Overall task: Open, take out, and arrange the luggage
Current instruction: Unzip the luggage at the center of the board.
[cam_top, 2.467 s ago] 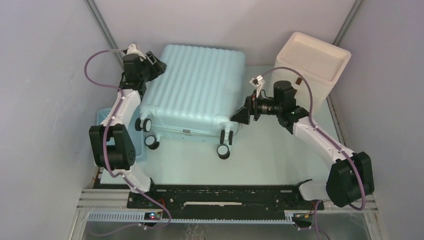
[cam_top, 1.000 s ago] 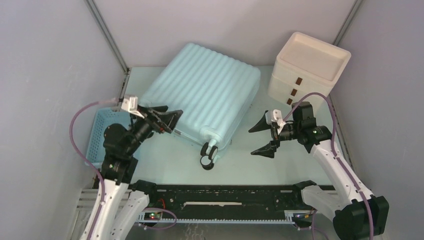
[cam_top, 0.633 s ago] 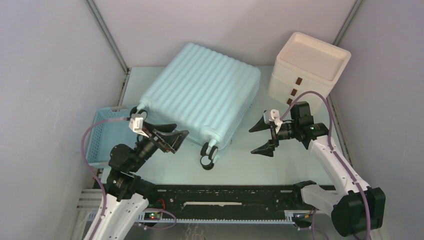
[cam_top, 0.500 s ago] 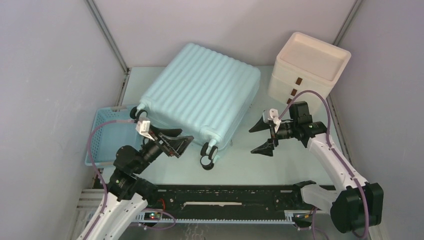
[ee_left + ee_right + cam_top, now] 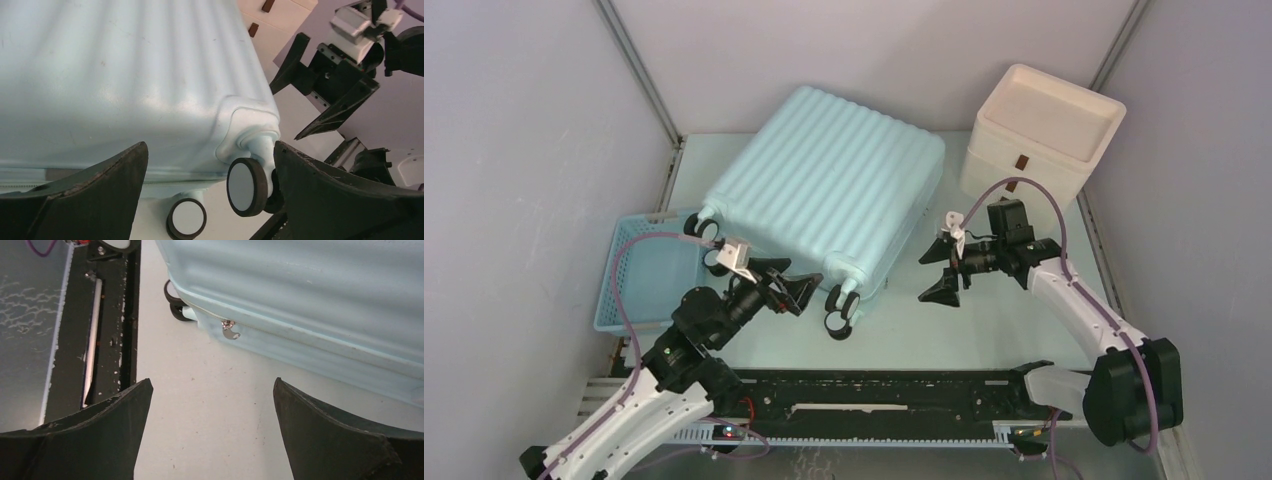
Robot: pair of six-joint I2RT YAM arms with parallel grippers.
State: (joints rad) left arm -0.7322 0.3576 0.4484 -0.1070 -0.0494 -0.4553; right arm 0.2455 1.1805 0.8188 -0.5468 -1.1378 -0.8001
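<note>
1. Left gripper (image 5: pixel 792 285) gapes wide and empty by a wheel (image 5: pixel 246 186); right gripper (image 5: pixel 935 272) is also wide and empty.
2. Luggage (image 5: pixel 824 185) lies closed and skewed between basket (image 5: pixel 639 290) and drawer box (image 5: pixel 1044 130).
3. Risk: the tiny zip pull (image 5: pixel 230 330) slips from the grip, or a nudge shifts the case.
4. Count: one luggage, one basket, one box.

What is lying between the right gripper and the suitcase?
Nothing: only bare table separates the right gripper from the suitcase, clearest in the right wrist view.
</note>
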